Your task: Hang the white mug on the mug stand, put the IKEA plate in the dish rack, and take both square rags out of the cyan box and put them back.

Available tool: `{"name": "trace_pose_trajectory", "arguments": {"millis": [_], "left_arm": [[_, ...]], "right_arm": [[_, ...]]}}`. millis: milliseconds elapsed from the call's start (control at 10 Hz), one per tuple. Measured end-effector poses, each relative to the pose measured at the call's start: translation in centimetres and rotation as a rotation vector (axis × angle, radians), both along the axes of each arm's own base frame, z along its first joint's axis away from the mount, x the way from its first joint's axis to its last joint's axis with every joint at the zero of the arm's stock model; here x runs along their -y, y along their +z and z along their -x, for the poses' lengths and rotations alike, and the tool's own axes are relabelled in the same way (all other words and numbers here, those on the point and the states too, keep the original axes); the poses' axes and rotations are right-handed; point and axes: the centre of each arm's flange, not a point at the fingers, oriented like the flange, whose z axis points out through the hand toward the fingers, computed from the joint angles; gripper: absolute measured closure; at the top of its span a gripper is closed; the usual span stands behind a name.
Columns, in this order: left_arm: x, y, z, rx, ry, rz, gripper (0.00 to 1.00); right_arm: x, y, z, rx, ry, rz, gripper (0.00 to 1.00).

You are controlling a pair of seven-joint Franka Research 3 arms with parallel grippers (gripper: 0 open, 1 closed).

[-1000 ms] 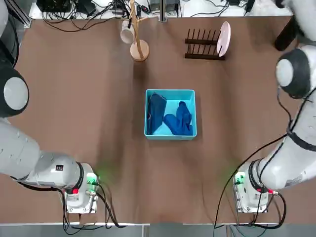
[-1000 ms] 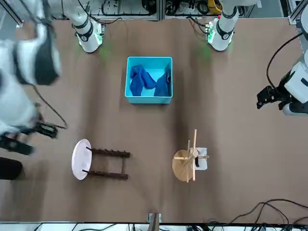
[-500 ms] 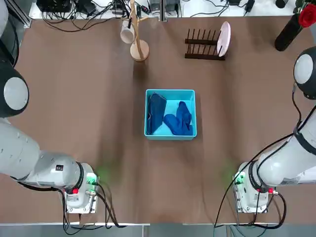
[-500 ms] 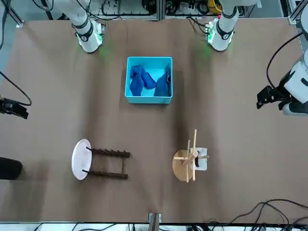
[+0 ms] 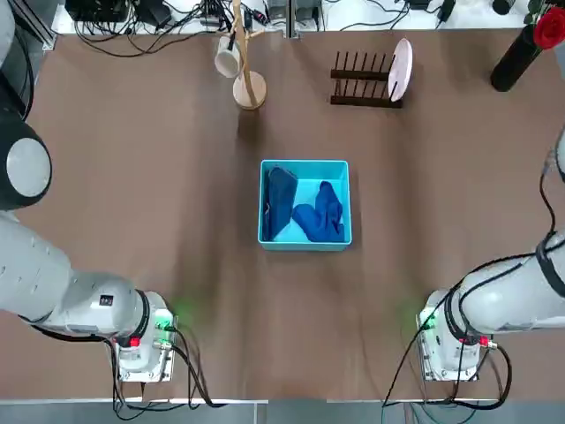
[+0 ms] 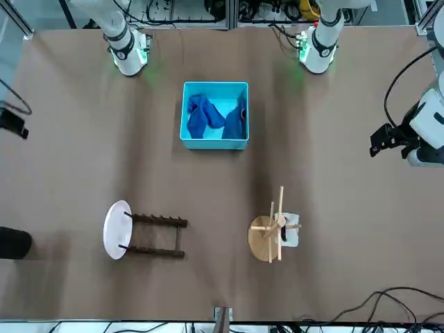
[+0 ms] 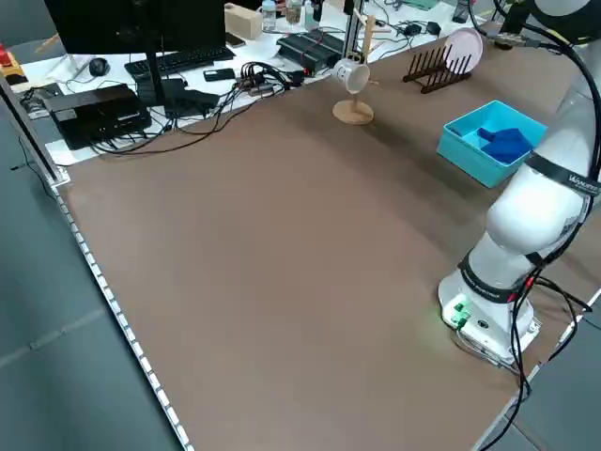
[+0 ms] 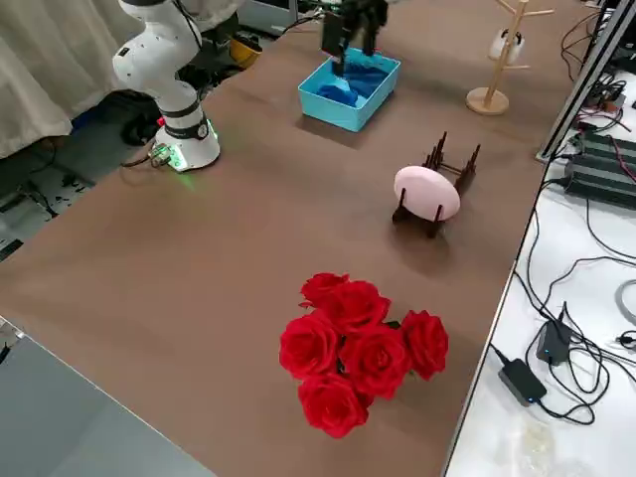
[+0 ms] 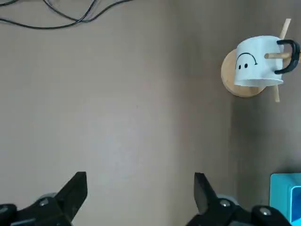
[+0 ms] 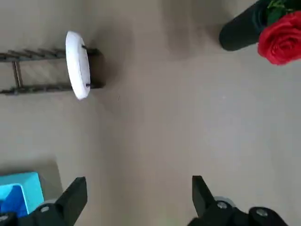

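Both grippers stand empty with fingers spread wide. Your left gripper (image 9: 140,197) hangs over bare brown tabletop (image 5: 159,203), with the cyan box (image 5: 305,204) off to one side at the edge of its wrist view; its black angular fingertips (image 9: 75,188) hold nothing. Your right gripper (image 10: 136,197) is likewise wide apart and empty, above the table on the opposite side of the box.

Take the cyan box as your reference. It is a square, low-walled, smooth plastic tray at the table's centre. Inside it lie the two square rags (image 5: 305,212), soft dark blue cloth, one folded flat along the wall, the other rumpled beside it.

Beyond the box, away from the arm bases and toward your left, stands the mug stand (image 5: 248,84): a light wooden pole with thin pegs on a round wooden base. The white mug (image 9: 256,62), a plain cylinder with a dark handle, hangs on one peg.

Beyond the box toward your right sits the dish rack (image 5: 362,81), dark wood with two rows of thin upright pegs. The IKEA plate (image 5: 400,69), round and smooth, stands on edge at the rack's outer end.

A bunch of red roses (image 8: 360,348) in a dark vase (image 5: 509,60) stands farther out than the rack, near the table's edge.
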Motion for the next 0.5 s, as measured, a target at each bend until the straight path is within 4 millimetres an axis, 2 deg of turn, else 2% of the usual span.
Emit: {"name": "trace_pose_trajectory", "arguments": {"millis": [200,500], "left_arm": [[0.0,0.0,0.0,0.0,0.001,0.0,0.0],[-0.1,-0.1,0.1,-0.008,0.001,-0.001,0.0]], "right_arm": [[-0.4,0.2,2.2,-0.01,0.023,-0.009,0.01],[-0.9,-0.7,2.2,-0.02,0.034,-0.01,0.01]]}}
